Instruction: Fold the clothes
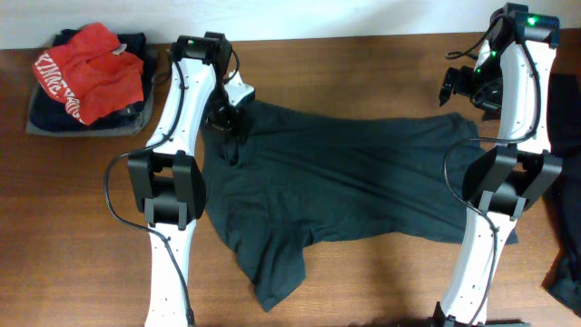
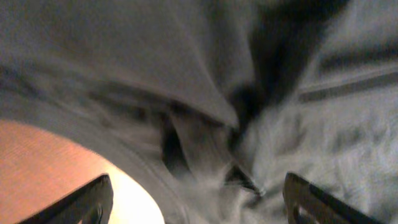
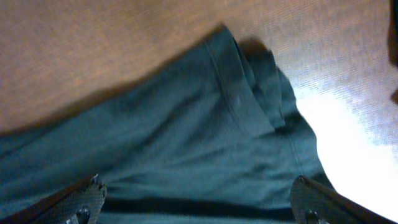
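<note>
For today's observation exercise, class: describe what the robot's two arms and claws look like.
The left arm and right arm are slim white links joined by chunky black housings. A black cable loops beside each. A green light glows on the right arm's end. The left claw and right claw have dark, tapered fingers.

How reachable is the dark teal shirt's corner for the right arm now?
Probably yes: the right gripper hangs open above the dark teal shirt, and nothing lies between it and the corner.
</note>
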